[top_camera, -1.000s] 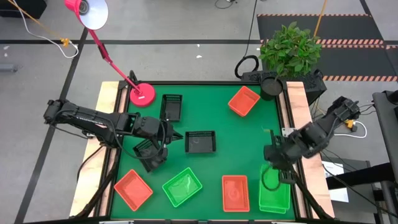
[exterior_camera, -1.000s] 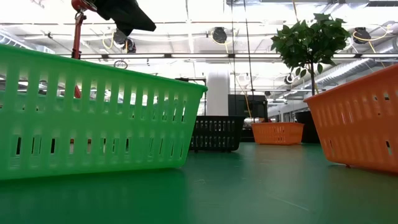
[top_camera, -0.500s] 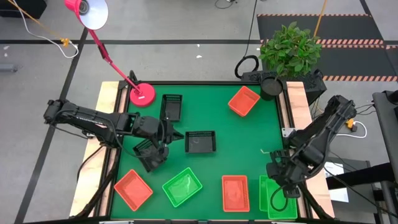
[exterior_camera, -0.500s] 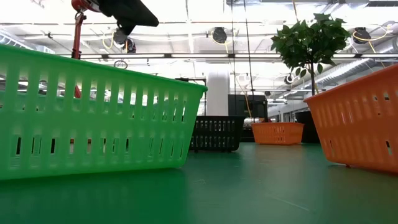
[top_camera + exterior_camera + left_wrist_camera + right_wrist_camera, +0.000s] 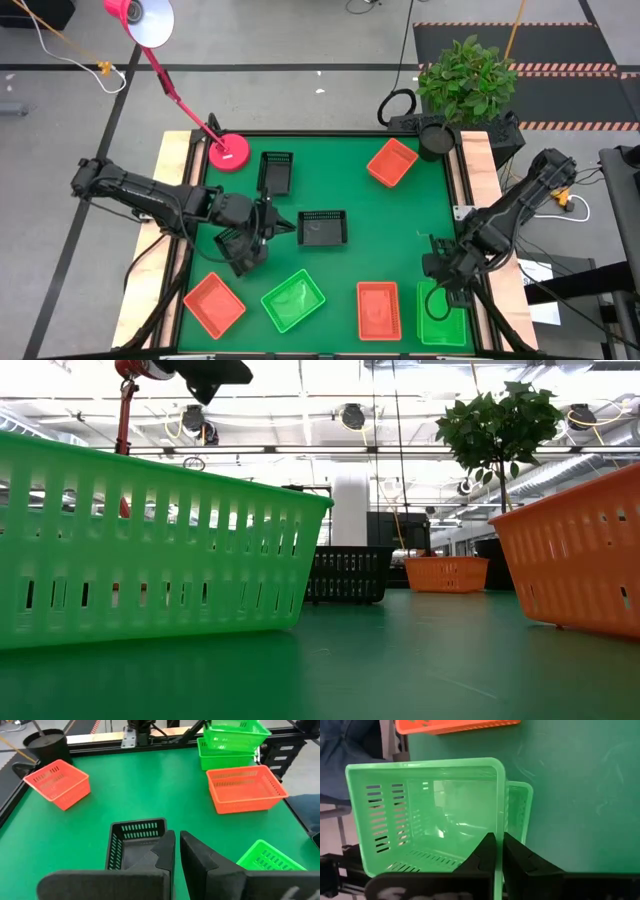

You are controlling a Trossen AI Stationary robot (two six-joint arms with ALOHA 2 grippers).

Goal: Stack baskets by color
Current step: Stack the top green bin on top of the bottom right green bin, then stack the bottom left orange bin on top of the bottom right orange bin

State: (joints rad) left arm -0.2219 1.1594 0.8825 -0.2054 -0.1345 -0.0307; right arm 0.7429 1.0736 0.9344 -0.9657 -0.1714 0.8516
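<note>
While the left gripper hovers empty above a black basket at the left of the green table, 2 more black baskets lie near it. Along the near edge sit a red-orange basket, a green basket and another red-orange one. At the right, the right gripper, fingers pinched on its wall, holds a green basket over another green basket.
</note>
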